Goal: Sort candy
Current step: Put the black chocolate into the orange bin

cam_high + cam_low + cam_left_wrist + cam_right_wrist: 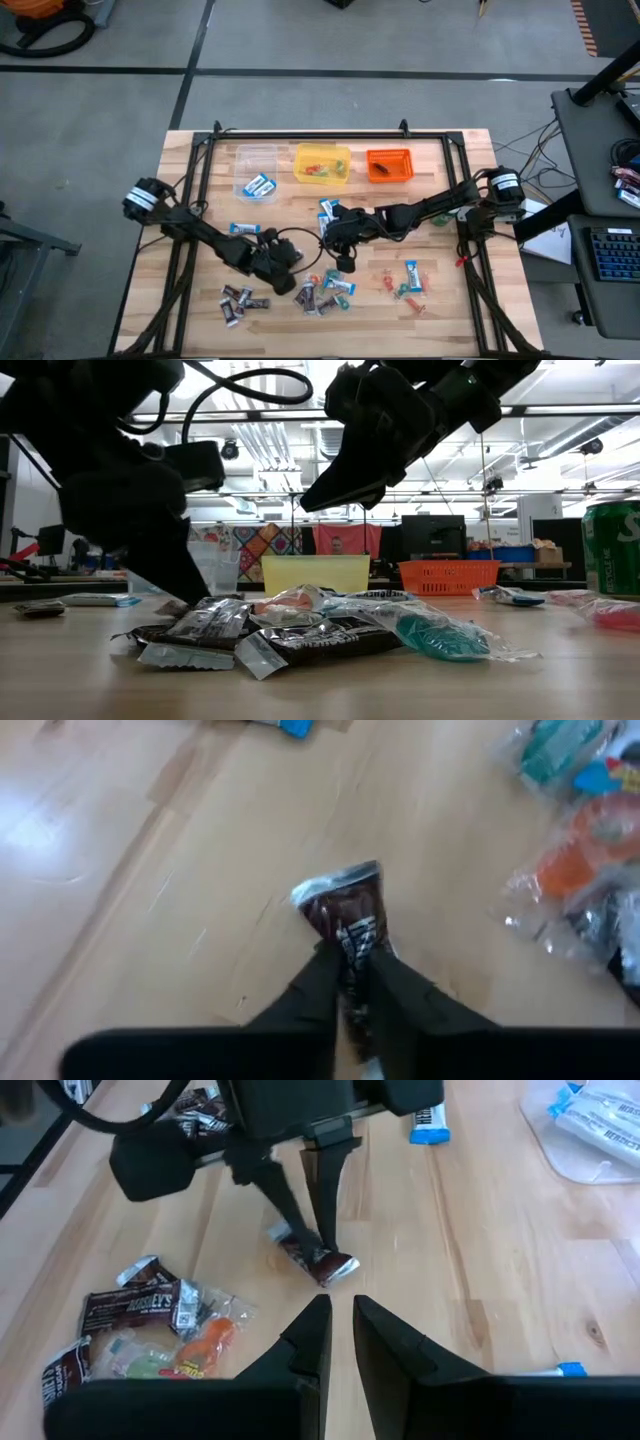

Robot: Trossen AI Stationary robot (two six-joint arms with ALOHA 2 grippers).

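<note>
One dark brown wrapped candy (pixel 345 915) is lying on the bench (pixel 190 160) with the jaws of the left gripper (pixel 318 1255) pinching it from both sides; the left wrist view is showing the two dark fingers (pixel 315 995) closing on the lower end of the wrapper, while the crimped upper end is sticking out past them. In the high view this candy is sitting under the left gripper (pixel 283 268), toward the middle of the bench and nearer its front edge.

Just beside it, more brown candies (pixel 236 299) are lying at the front left, and a mixed heap of brown and blue-and-white candies (pixel 325 295) is lying at the front centre. Small red and green sweets with a blue-and-white wrapper (pixel 410 280) are scattering at the front right. A blue-and-white candy (pixel 244 228) is resting near the left arm.

Above the heap, the right gripper (pixel 342 262) is hanging off the bench, its jaws almost together with only a narrow slit between the fingers (pixel 310 1335) and holding nothing.

Along the far side, a clear tub (pixel 256 172) is holding blue-and-white candies, a yellow tub (pixel 321 163) is holding small coloured sweets, and an orange tub (pixel 390 165) is holding something dark.
</note>
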